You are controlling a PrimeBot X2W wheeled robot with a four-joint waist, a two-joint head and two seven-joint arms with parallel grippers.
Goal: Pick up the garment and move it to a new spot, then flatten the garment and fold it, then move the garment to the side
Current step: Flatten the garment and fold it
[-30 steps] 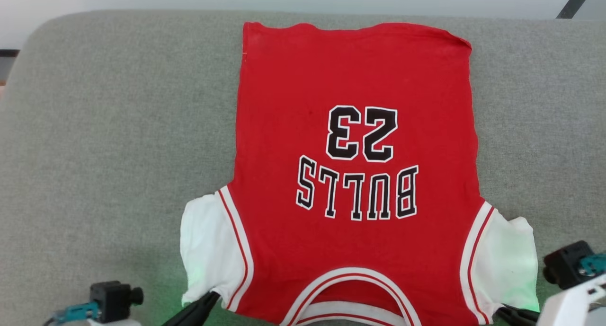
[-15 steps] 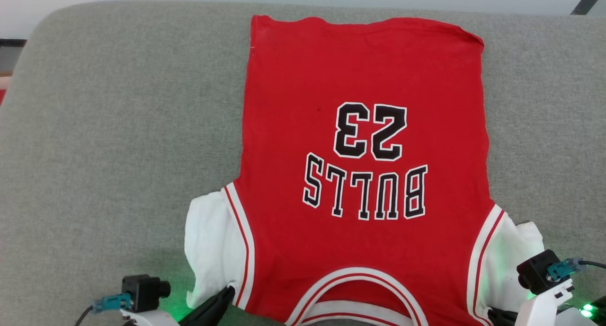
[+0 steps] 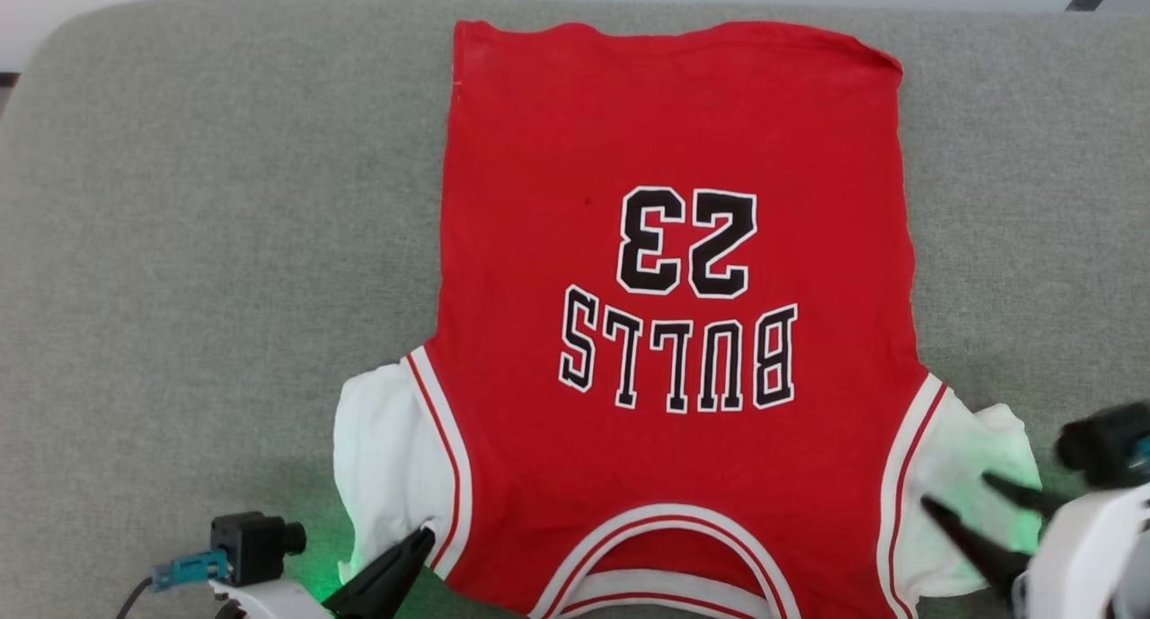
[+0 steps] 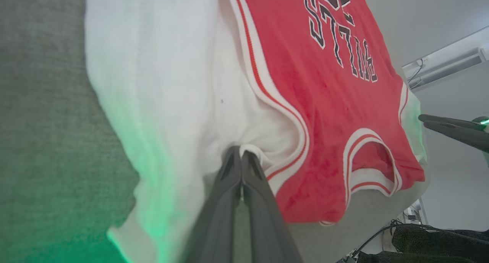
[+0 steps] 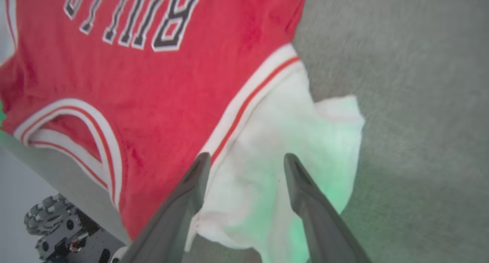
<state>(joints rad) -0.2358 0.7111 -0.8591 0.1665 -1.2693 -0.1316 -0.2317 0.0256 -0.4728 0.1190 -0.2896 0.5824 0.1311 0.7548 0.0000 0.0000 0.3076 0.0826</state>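
Grip first: our left gripper (image 4: 241,153) has its two dark fingers pressed flat together on a pinch of the left-hand sleeve (image 4: 160,83), right beside the red-and-white striped trim of the garment (image 4: 324,102), so we hold the shirt there. Our right gripper (image 5: 246,158) stands wide apart, one finger by the striped shoulder trim and the other over the white right-hand sleeve (image 5: 267,133). It has hold of nothing, and we cannot tell whether its tips touch the cloth. From the head view we get the whole layout: the garment (image 3: 674,125) lies spread flat on the grey cushion (image 3: 225,242), collar nearest us and hem at the far edge, with the black "23" and "BULLS" reading upside down. There the left gripper (image 3: 420,540) sits at the lower corner of the left-hand sleeve (image 3: 382,448). The right gripper (image 3: 959,493) is over the right-hand sleeve (image 3: 975,435), which is a little rumpled at its outer edge. The left wrist view adds the pinch itself up close, the right gripper (image 4: 423,121) by the far shoulder, and a dark heap (image 4: 439,238) beyond the cushion's edge. The right wrist view adds the gap between our parted fingers, a green glow on the sleeve, and dark metal hardware (image 5: 57,232) below the cushion's near edge.
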